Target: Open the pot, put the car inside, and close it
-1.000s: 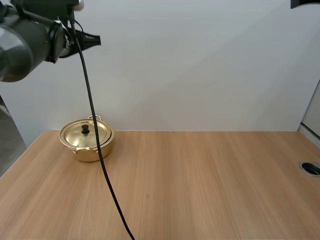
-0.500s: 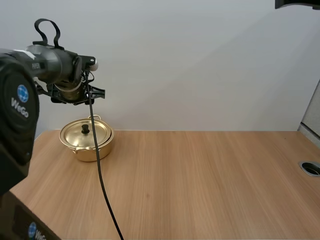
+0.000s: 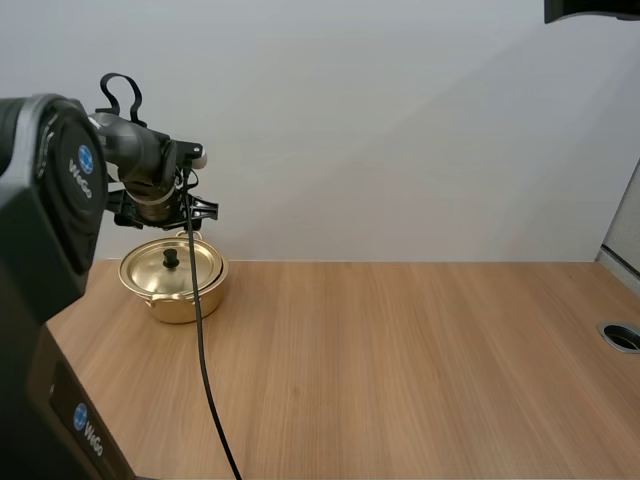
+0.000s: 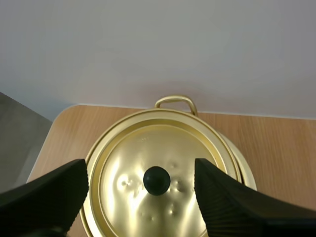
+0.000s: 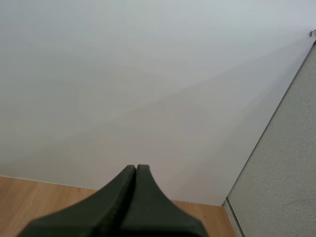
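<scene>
Opening the pot [image 3: 175, 283] is the step in hand. The left gripper [image 4: 141, 165] hangs spread above the knob [image 4: 156, 180] of the seated lid [image 4: 163, 143]. Next it should descend centred and pinch the knob. The right gripper [image 5: 136, 170] is closed, well away from the pot.

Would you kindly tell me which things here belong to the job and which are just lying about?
For the job: pot; its lid, in place; left gripper, fingers open over the lid.
Just there: table; round hole at its right edge; right gripper, fingers shut on nothing.
</scene>
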### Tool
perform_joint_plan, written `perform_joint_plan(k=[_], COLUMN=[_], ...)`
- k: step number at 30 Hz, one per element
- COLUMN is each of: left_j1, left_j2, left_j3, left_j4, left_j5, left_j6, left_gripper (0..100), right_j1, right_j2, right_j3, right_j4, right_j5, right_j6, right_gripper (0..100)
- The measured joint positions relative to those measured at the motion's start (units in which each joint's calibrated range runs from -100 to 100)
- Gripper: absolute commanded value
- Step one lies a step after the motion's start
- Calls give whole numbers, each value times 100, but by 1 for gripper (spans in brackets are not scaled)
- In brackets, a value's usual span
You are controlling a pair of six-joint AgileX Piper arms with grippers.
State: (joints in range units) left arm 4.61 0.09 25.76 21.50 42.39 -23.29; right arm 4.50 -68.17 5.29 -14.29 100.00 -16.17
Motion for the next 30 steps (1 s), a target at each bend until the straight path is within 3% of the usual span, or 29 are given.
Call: perform_joint_plan(k=[9, 19, 23, 27, 30], left_j1=[0, 0, 0, 0, 0], left_j2=[763, 833, 833, 833, 833], left_j3=[0, 0, 0, 0, 0], left_j4=[88, 321, 321, 321, 321], left_j5=[-22, -520, -337, -100, -64], left_j6=[0, 37, 37, -106, -225], left_gripper=[100, 100, 55, 0, 0], right_j1=[0, 0, 0, 0, 0], right_j2=[0, 0, 0, -14, -40], right_j3=[0, 0, 0, 0, 0], right_j4=[0, 0, 0, 0, 0], right_j5=[0, 0, 0, 0, 0], right_j6=[0, 0, 0, 0, 0], right_gripper=[0, 0, 0, 0, 0])
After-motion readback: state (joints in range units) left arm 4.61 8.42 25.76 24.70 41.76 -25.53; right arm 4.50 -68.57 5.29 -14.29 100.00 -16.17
